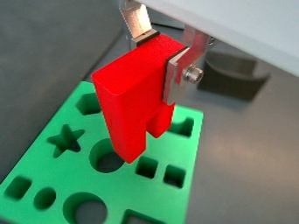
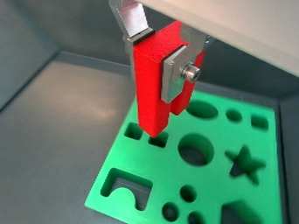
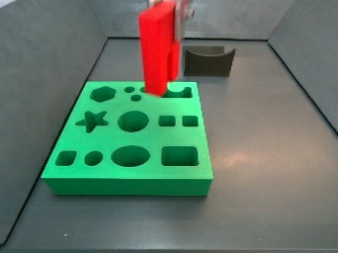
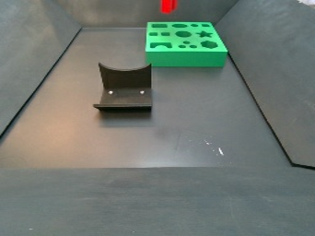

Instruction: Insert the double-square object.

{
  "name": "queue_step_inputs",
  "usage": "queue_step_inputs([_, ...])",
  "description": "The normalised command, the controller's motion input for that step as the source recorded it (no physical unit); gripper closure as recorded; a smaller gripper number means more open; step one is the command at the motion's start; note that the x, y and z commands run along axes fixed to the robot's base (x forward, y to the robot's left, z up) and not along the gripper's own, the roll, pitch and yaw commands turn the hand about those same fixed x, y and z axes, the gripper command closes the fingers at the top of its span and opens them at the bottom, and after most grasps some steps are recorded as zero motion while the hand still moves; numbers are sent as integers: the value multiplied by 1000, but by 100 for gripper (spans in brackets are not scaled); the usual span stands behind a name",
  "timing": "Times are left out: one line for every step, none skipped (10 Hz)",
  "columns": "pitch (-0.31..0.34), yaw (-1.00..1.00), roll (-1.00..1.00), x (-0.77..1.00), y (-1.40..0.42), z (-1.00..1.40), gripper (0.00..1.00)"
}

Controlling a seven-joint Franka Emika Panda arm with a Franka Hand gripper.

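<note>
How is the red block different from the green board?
The double-square object is bright red; the green board is green. The red block stands tall and upright, held in the gripper above the board, while the board lies flat on the floor. The board has shaped holes; the block shows none.

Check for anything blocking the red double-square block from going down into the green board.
Nothing visible blocks it. The pincer holds the double-square object upright, its lower end in the air above the green board. The dark grey block sits apart, behind the board.
</note>
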Motion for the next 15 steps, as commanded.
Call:
queue_step_inputs([-19,-1000,0,0,0,-734,100])
queue_step_inputs([-33,-1000,0,0,0,-700,100])
queue_step_inputs([-46,-1000,-7,0,0,-509,100])
queue_step_inputs([-47,-1000,-47,0,0,-354,100])
queue_step_inputs([-30,-1000,-71,0,0,-289,100])
queue_step_inputs([-9,-980,-100,6,0,-200,100])
queue_step_inputs([-1,-971,-109,17,0,-171,100])
queue_step_inputs([0,-974,-104,11,0,-177,100])
queue_step_inputs([0,-977,-101,11,0,-183,100])
queue_step_inputs([0,-969,-106,23,0,-174,100])
queue_step_inputs([-7,-914,-151,106,0,-80,100])
queue_step_inputs([0,-740,-141,351,-9,-200,100])
queue_step_inputs([0,-674,-127,446,-26,-260,100])
queue_step_inputs([0,-534,-114,623,-57,-337,100])
queue_step_inputs([0,-503,-81,646,-74,-409,100])
